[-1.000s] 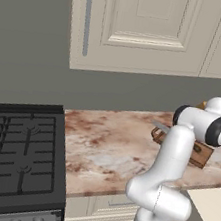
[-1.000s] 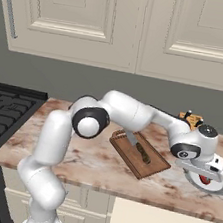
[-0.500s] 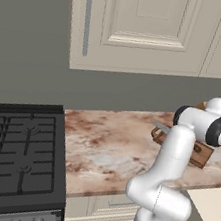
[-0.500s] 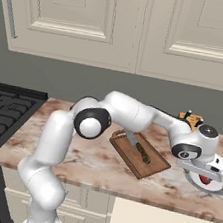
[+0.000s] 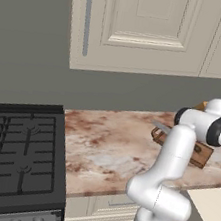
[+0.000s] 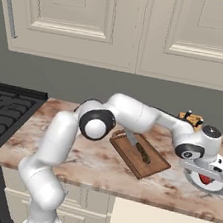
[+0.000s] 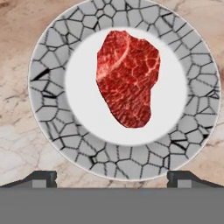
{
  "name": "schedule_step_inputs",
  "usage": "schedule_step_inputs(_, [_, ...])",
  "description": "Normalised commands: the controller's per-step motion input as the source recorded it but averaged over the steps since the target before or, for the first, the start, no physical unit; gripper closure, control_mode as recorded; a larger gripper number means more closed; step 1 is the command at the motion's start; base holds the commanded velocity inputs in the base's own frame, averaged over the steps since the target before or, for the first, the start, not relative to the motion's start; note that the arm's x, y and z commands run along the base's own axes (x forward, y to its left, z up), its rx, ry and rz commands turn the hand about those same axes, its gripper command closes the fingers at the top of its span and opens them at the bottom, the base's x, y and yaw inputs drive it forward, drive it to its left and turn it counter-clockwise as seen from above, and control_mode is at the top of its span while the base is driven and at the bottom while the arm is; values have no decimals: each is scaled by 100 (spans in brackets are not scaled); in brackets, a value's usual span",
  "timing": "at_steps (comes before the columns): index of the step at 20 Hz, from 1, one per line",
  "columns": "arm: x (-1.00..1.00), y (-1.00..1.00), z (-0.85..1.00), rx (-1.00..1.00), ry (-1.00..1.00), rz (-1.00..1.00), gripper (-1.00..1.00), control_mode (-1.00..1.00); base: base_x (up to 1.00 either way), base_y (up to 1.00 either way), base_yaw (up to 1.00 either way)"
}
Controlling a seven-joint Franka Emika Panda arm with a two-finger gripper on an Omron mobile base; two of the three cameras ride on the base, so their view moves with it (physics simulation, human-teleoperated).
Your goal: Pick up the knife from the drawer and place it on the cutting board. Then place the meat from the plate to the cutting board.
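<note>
We see the marble counter (image 6: 92, 153) carrying the cutting board (image 6: 132, 157), with the knife (image 6: 138, 149) already lying on that board, blade toward the wall. Just beside the board, on its side away from the stove (image 5: 9, 157), sits the plate (image 7: 48, 100) (grey, with a crackled rim), and the meat (image 7: 127, 78) rests at its centre. Our gripper (image 7: 112, 178) hangs above the plate, jaws spread wide and holding nothing.
</note>
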Motion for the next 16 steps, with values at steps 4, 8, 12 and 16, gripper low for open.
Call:
schedule_step_inputs(4, [9,-18,0,4,1,0,-100,-100,0,0,0])
schedule_step_inputs(8, [9,-5,-2,4,2,0,-100,-100,0,0,0])
schedule_step_inputs(12, [9,-1,-6,2,4,0,-100,-100,0,0,0])
schedule_step_inputs(16, [8,0,-16,0,3,0,-100,-100,0,0,0])
